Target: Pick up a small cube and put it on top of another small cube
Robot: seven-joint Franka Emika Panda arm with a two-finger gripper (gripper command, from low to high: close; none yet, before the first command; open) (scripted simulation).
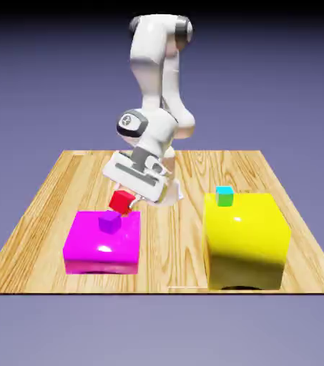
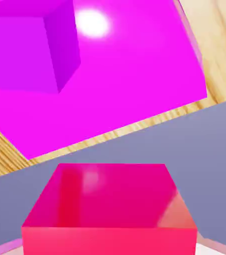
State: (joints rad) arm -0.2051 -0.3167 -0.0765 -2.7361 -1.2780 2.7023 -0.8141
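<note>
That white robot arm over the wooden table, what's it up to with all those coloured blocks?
The white arm's gripper holds a tiny bright-red cube in its jaws, hanging just above a small purple cube that sits on a big flat magenta block. The red cube is not set down yet; it looks meant to go on the purple one. To the exterior view's right, a small cyan-green cube rests on a big yellow block, untouched.

Three small cubes show: one red cube (image 1: 123,201) just above the magenta block (image 1: 101,244), one purple cube (image 1: 109,222) on it, one cyan-green cube (image 1: 224,195) on the yellow block (image 1: 245,239). Two big blocks, one wooden table (image 1: 36,214).
</note>
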